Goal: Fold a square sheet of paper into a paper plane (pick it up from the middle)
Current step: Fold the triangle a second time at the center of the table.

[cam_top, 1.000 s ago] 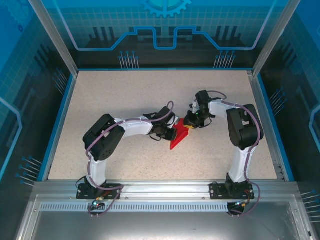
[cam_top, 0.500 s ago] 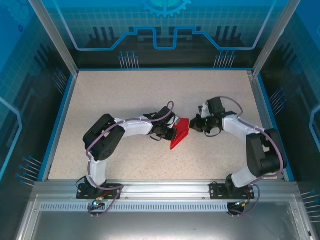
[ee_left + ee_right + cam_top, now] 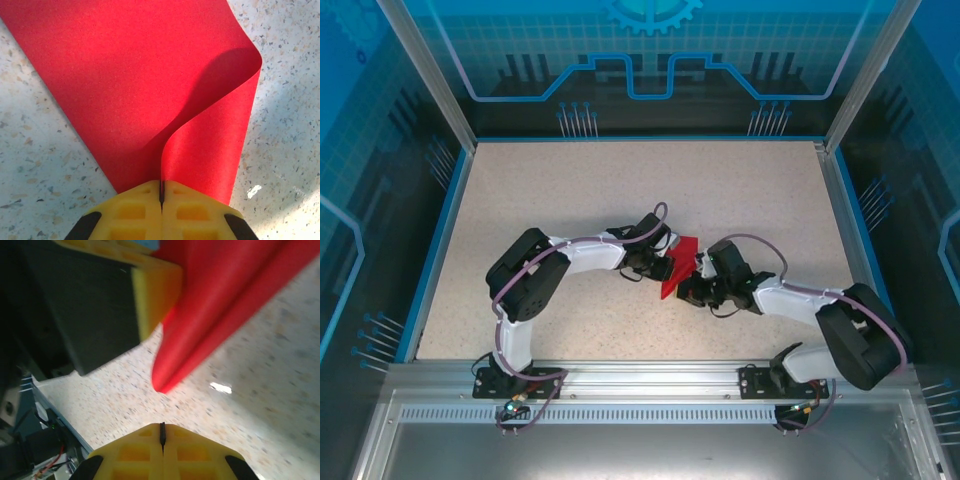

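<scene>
The red sheet of paper (image 3: pixel 681 257) lies bent over on itself at mid-table, one half curling up over the other (image 3: pixel 150 75). My left gripper (image 3: pixel 660 266) is at its left edge, and its yellow jaws (image 3: pixel 161 192) are shut on the sheet's edge. Low on the table, my right gripper (image 3: pixel 686 292) sits just right of the sheet's near tip. It is shut (image 3: pixel 162 432) with nothing in it. The sheet's rounded folded corner (image 3: pixel 200 330) hangs a short way ahead of it, beside a yellow fingertip of the left gripper (image 3: pixel 156 292).
The speckled tabletop (image 3: pixel 570 190) is bordered by a blue rim (image 3: pixel 435 260) and glass walls. An aluminium rail (image 3: pixel 640 375) carries both arm bases along the near edge. The right arm's elbow (image 3: pixel 860 345) sits low at the near right.
The right arm swung from the sheet's far right corner round to its near right side and dropped low, still shut. The left gripper and the sheet stayed put.
</scene>
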{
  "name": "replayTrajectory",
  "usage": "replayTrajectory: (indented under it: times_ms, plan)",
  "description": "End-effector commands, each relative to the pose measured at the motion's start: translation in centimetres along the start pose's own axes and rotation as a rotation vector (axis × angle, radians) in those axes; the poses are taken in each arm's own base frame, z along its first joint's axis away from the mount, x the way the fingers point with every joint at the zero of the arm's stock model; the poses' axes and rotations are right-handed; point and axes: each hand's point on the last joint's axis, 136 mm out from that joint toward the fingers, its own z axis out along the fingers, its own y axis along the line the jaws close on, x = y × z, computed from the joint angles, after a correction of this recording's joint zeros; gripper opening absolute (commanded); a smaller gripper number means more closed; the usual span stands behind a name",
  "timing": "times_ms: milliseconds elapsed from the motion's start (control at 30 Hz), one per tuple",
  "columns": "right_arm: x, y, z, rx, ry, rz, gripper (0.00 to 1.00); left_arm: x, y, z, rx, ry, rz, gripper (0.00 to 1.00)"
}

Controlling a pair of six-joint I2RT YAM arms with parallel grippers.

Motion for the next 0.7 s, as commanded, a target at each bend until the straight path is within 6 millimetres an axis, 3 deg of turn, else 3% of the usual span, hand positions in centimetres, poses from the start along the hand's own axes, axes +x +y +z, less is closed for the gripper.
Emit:
replayTrajectory:
  times_ms: [0,300,667]
  plan:
    - [-0.9,2.2,1.0,-0.065,-0.027,-0.011,0.00,1.2,1.0,0.8,-0.011,0.048,-0.019,0.05]
    - [-1.0,3.4,3.1,-0.088,-0.003,-0.018,0.00,1.3,1.0,0.8,-0.006,0.051,-0.025,0.05]
    - [-0.9,1.2,4.4,-0.024,-0.004,0.018,0.00,1.5,1.1,1.0,-0.005,0.054,-0.023,0.05]
